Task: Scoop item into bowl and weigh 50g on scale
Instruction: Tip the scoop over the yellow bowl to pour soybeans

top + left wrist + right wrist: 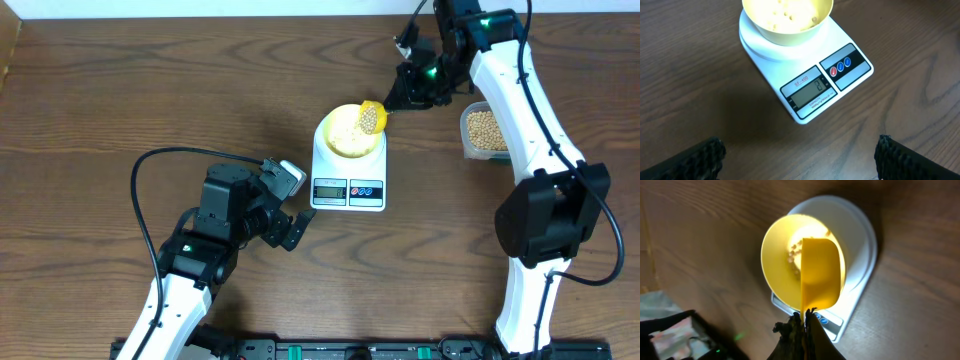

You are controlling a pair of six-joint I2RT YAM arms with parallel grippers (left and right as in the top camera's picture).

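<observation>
The pale-yellow bowl (346,132) sits on the white scale (349,172); tan beans (784,14) lie in it. The scale (805,80) display reads a small number. My right gripper (402,90) is shut on the handle of a bright yellow measuring spoon (372,117) full of beans, held tilted over the bowl's right rim. In the right wrist view the spoon (820,275) hangs over the bowl (780,255), with the gripper (805,322) below it. My left gripper (800,157) is open and empty above the table, in front of the scale.
A clear plastic tub of beans (486,130) stands to the right of the scale, partly behind the right arm. A black cable (150,170) loops over the table at the left.
</observation>
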